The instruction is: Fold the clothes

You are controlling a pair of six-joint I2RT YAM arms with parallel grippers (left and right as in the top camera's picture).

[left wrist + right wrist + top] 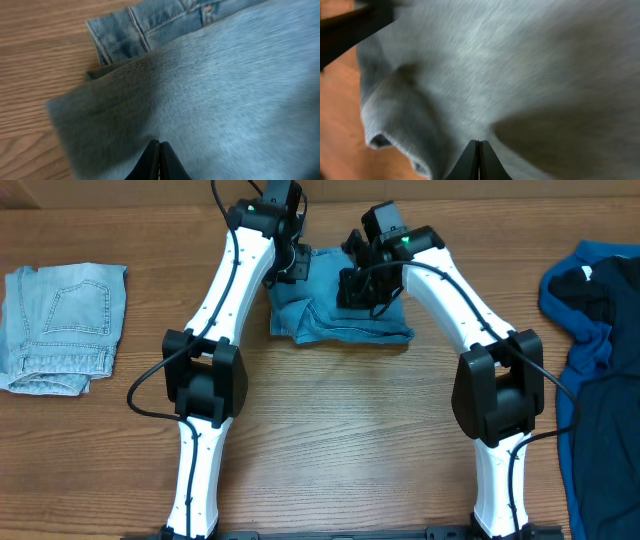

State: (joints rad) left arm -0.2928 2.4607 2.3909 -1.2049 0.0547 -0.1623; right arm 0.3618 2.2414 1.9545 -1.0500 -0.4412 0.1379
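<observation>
Clothes lie in three places on the wooden table [330, 440]. The biggest piece is a deep-blue top [600, 380], spread loosely along the right edge, with a darker patch near its upper part; it runs out of the overhead view at the right and bottom. Next in size is a pair of pale jeans [60, 320] at the far left, folded into a neat block with a stitched back pocket [80, 305] facing up. It is well apart from both arms.

The mid-blue jeans [330, 320] sit at the far middle of the table, bunched into a rough, partly folded heap between the two arms. The left wrist view shows a flap of this denim lying over the stitched waistband [150, 25], with bare wood to the left of it.

The left claw [290, 275] is down at the left side of the heap, its fingers pressed together with cloth spreading away from the tips, pinching the jeans. The right claw [355, 290] is at the heap's middle right, its fingers likewise together and clamped on the same denim, whose rolled edge droops toward the wood. Both wrist views are blurred.
</observation>
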